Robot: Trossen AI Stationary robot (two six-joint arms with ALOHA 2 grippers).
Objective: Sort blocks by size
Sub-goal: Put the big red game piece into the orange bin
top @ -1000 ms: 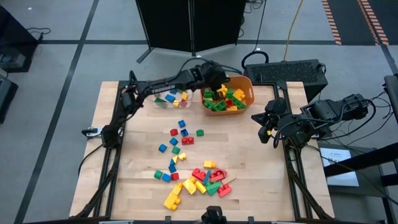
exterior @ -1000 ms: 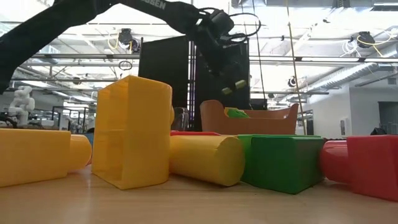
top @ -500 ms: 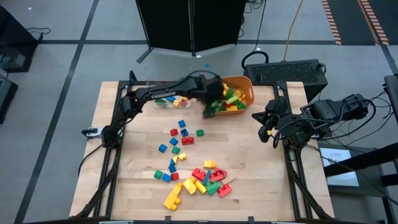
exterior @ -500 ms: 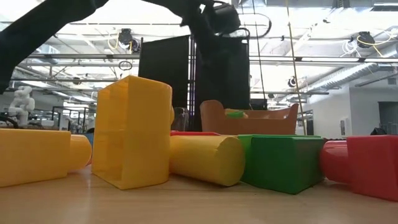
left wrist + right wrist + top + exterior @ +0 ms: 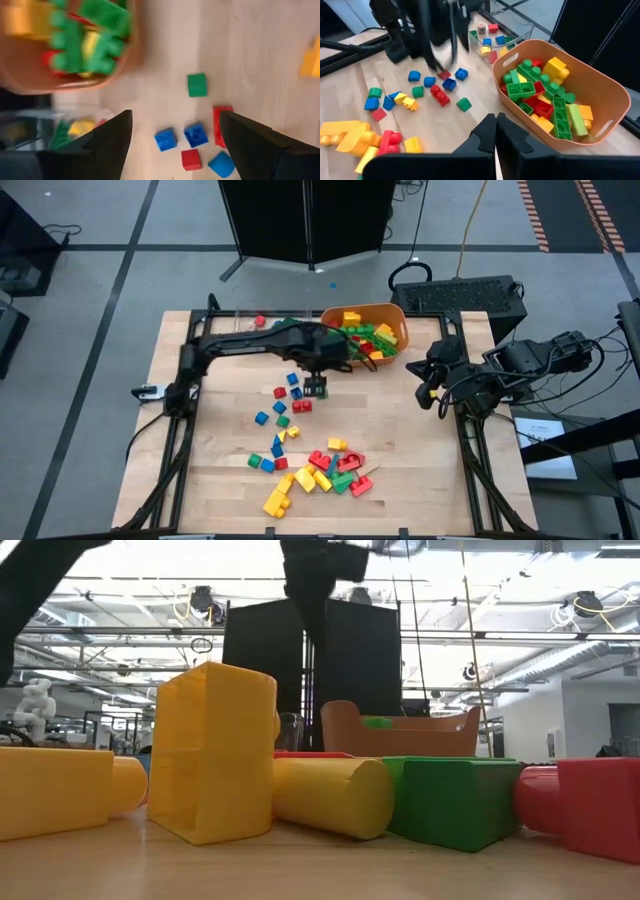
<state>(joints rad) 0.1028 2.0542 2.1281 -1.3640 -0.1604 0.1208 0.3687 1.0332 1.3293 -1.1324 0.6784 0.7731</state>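
Note:
Blocks in red, blue, green and yellow lie loose at the table's middle (image 5: pixel 290 395), and larger ones are heaped near the front edge (image 5: pixel 320 475). More fill the orange tub (image 5: pixel 397 318) at the far side. My left gripper (image 5: pixel 318 386) hangs open, pointing down, well above the middle group; in its wrist view blue and red blocks (image 5: pixel 186 145) lie on the wood between its fingers, untouched. My right gripper (image 5: pixel 430 380) waits shut at the table's right edge, holding nothing (image 5: pixel 495 131).
A clear tray (image 5: pixel 496 34) with a few small blocks stands left of the tub at the far edge, partly under my left arm. Bare wood lies along the table's left and right sides. In the low view, large yellow and green blocks (image 5: pixel 215 755) stand close in front.
My left gripper has left the orange tub and swung toward the table's near edge and a little left, to above the loose blocks in the middle. It has tipped from slanting to pointing nearly straight down. My right arm has kept still.

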